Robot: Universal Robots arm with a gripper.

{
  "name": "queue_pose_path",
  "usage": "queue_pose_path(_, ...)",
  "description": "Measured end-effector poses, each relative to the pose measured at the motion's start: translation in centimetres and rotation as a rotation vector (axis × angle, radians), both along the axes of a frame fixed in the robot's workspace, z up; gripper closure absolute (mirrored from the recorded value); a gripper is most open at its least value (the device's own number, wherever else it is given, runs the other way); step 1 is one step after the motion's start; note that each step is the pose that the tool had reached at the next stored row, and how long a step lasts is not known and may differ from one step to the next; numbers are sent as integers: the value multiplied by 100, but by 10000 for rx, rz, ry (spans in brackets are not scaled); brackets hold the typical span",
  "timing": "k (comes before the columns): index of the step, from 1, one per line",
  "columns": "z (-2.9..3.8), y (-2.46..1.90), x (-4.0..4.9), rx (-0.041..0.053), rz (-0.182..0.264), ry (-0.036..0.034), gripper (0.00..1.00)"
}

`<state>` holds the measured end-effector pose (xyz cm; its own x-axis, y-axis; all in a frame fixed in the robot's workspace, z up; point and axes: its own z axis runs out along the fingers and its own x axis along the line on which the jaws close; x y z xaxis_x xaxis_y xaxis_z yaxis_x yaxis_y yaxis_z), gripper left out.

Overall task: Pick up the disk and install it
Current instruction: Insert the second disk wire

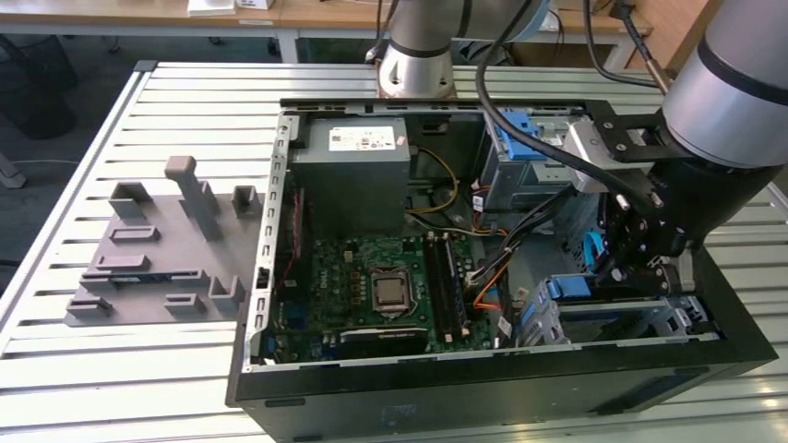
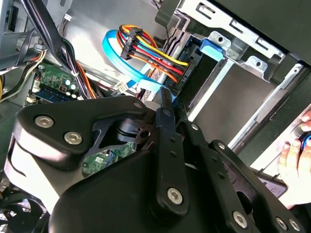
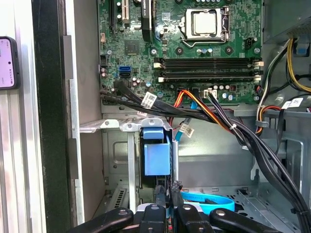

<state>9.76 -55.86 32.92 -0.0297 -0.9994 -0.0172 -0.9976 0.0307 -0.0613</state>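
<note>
The disk [image 3: 156,158] stands edge-on in the metal drive cage [image 3: 116,160] of the open computer case [image 1: 493,388]. Its blue plastic rail faces the first wrist camera. In the exterior view that blue rail [image 1: 569,288] shows in the cage at the case's front right. My gripper [image 3: 167,194] hangs just behind the disk's end, its black fingers [image 3: 159,196] drawn together with only a slit between them. In the second wrist view the gripper [image 2: 167,99] tips point at the cage, beside a light blue data cable [image 2: 121,63] and a connector with coloured wires [image 2: 155,56].
Black cable bundles [image 3: 228,126] cross between the motherboard [image 3: 194,48] and the cage. The grey power supply [image 1: 357,175] and a blue latch bracket [image 1: 523,138] sit at the back. A grey fixture [image 1: 161,249] lies on the table [image 1: 124,369]. A hand [image 2: 296,160] rests outside the case.
</note>
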Motion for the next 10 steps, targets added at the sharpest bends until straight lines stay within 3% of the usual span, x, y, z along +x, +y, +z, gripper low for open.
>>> queue_pose_path(7, -3, -1, 0, 4, 0, 0, 83)
queue_pose_path(8, -3, -1, 0, 4, 0, 0, 76)
queue_pose_path(10, -2, -2, 0, 3, 0, 0, 76)
